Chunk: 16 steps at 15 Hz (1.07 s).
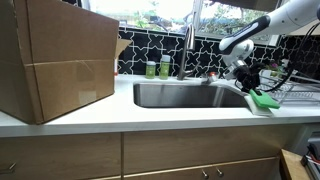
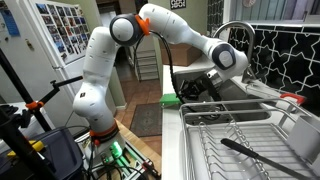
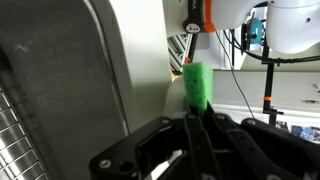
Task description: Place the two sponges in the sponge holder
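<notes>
A: How does the claw (image 3: 190,120) stand at this moment?
B: In the wrist view its two dark fingers (image 3: 215,135) are almost together. A bright green flat soft sponge (image 3: 197,85) is pinched between the tips and sticks out beyond them.
A: And seen from outside?
B: In both exterior views the sponge (image 1: 266,100) (image 2: 169,100) shows just below and beside the claw (image 1: 246,84) (image 2: 195,88), at the edge of the white counter (image 1: 150,118). The steel sink basin (image 1: 185,95) is on one side of the claw, and the wire dish rack (image 2: 215,140) is on the opposite side.
A: And the second sponge, and the sponge holder?
B: I see only one green patch near the claw, and I cannot tell if it is one pad or two. The sponge holder I cannot make out
</notes>
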{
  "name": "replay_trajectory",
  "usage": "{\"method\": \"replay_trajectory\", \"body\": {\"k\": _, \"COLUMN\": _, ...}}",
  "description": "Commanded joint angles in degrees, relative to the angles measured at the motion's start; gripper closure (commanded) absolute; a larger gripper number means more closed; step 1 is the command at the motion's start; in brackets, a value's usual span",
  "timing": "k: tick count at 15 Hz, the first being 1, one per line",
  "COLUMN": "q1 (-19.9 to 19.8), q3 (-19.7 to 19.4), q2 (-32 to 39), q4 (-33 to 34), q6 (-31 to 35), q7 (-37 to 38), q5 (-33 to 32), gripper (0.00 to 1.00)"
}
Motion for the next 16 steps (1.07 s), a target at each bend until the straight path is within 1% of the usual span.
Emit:
{"method": "replay_trajectory", "body": {"k": 1, "q1": -1.48, "q3": 0.18, "q2": -2.1, "q4": 1.19, "q6": -3.99, "q7": 0.72, "q5": 0.05, "gripper": 0.94}}
{"method": "replay_trajectory", "body": {"k": 6, "q1": -1.85, "q3": -0.68, "q2": -4.24, "q4": 3.14, "q6": -8.87, "q7": 1.91, "q5": -0.6, "gripper": 0.94}}
{"method": "replay_trajectory", "body": {"k": 8, "q1": -1.8, "q3": -1.42, "q2": -5.71, "q4": 3.52, "q6": -10.15, "q7": 4.33, "q5": -0.74, "gripper": 0.94}}
{"method": "replay_trajectory", "body": {"k": 9, "q1": -1.87, "q3": -2.27, "q2": -6.18, "q4": 4.39, "q6": -12.11, "q7": 8.01, "q5": 0.08, "gripper": 0.94}}
{"method": "replay_trajectory", "body": {"k": 11, "q1": -2.28, "q3": -3.72, "q2": -8.16, "q4": 5.33, "q6": -12.82, "q7": 13.95, "q5": 1.97, "gripper": 0.94}}
{"method": "replay_trajectory", "body": {"k": 12, "q1": -2.66, "q3": -4.09, "q2": -8.91, "q4": 6.37, "q6": -13.0, "q7": 16.36, "q5": 2.39, "gripper": 0.95}}
{"method": "replay_trajectory", "body": {"k": 13, "q1": -2.91, "q3": -4.27, "q2": -10.35, "q4": 5.53, "q6": -11.6, "q7": 18.85, "q5": 2.54, "gripper": 0.94}}
{"method": "replay_trajectory", "body": {"k": 16, "q1": -3.68, "q3": -5.61, "q2": -12.54, "q4": 8.76, "q6": -11.68, "q7": 26.12, "q5": 3.57, "gripper": 0.94}}
